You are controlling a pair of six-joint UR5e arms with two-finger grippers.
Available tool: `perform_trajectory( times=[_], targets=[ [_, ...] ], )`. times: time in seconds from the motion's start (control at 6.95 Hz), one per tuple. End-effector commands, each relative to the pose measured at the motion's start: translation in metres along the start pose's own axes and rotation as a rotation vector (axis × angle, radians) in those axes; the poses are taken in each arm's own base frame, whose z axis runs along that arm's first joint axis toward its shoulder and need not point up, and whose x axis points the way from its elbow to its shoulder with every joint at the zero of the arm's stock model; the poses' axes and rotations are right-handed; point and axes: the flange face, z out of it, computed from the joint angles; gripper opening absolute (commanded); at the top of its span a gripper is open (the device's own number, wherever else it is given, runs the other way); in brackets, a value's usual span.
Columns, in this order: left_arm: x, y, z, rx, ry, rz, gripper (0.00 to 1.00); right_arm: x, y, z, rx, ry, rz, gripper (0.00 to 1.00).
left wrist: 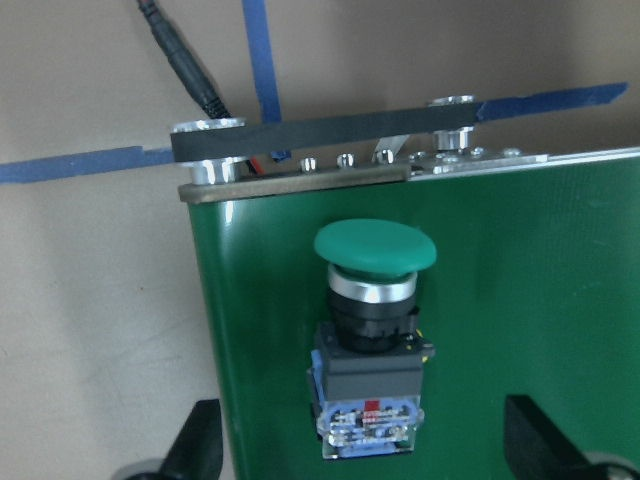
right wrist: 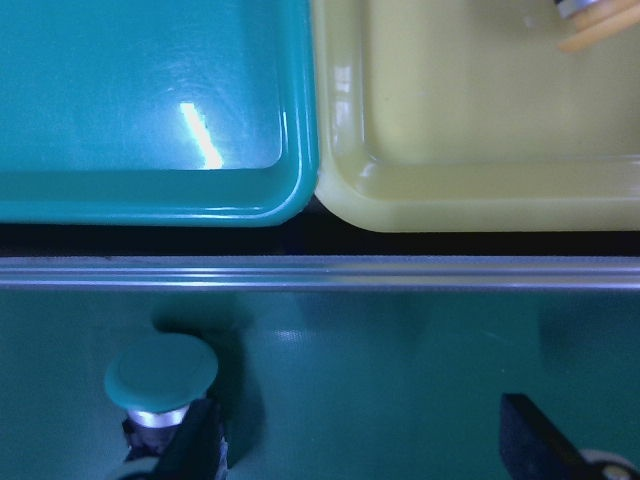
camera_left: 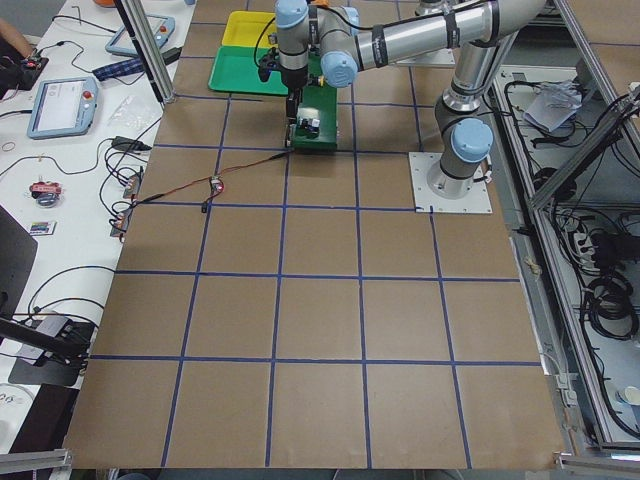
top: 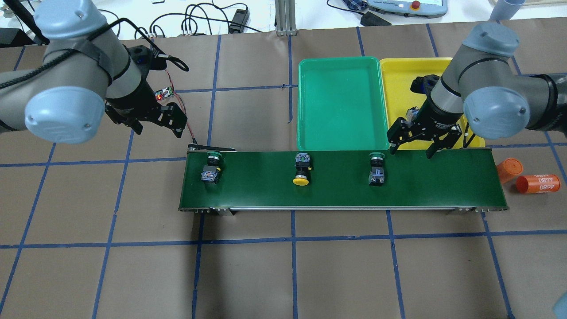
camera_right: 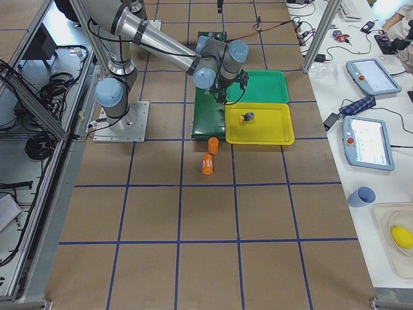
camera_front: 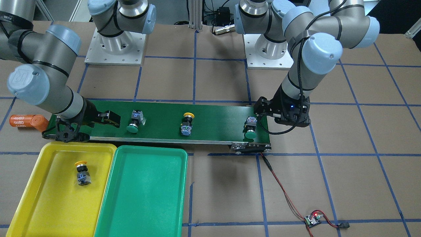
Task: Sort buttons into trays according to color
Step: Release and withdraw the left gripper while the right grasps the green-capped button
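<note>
Your left pincer [left wrist: 365,448] hangs spread above a green button [left wrist: 372,330] at the conveyor belt [left wrist: 550,300] end. Your right pincer [top: 412,149], also spread and empty, hovers by the yellow tray [top: 405,68]. One yellow button [camera_front: 82,172] lies in that tray.

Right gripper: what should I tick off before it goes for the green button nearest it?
1. Right gripper open: ok.
2. Nothing held: ok.
3. Green button centred between the fingers: not ok; in the wrist view it sits by one finger.
4. Green tray has room: ok, nothing in it.
5. Yellow tray holds only a yellow button: ok.
6. Belt stopped: cannot tell.
</note>
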Motion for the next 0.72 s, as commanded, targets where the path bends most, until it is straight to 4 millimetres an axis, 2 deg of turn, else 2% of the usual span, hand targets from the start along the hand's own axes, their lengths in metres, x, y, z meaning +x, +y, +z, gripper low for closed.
perform_trajectory(
  times=[0.0,0.14,0.29,0.43,0.58],
  targets=[
    [-0.003,0.041,-0.077,-0.069,-0.004,-0.007,1.00,0.000,0.001,0.002,-0.006,0.000,0.009,1.00],
    [0.002,0.058,-0.097,-0.044,-0.011,-0.016,1.00,0.001,0.001,0.003,-0.008,0.002,0.012,1.00],
    [0.006,0.074,-0.122,0.013,-0.015,-0.096,1.00,-0.001,0.001,0.002,-0.004,0.000,0.015,1.00],
    [0.008,0.082,-0.125,0.018,-0.010,-0.115,1.00,-0.001,0.002,0.001,-0.003,0.002,0.015,1.00],
    [0.009,0.082,-0.125,0.016,-0.009,-0.117,1.00,-0.001,0.003,0.001,-0.005,0.002,0.015,1.00]
  ],
)
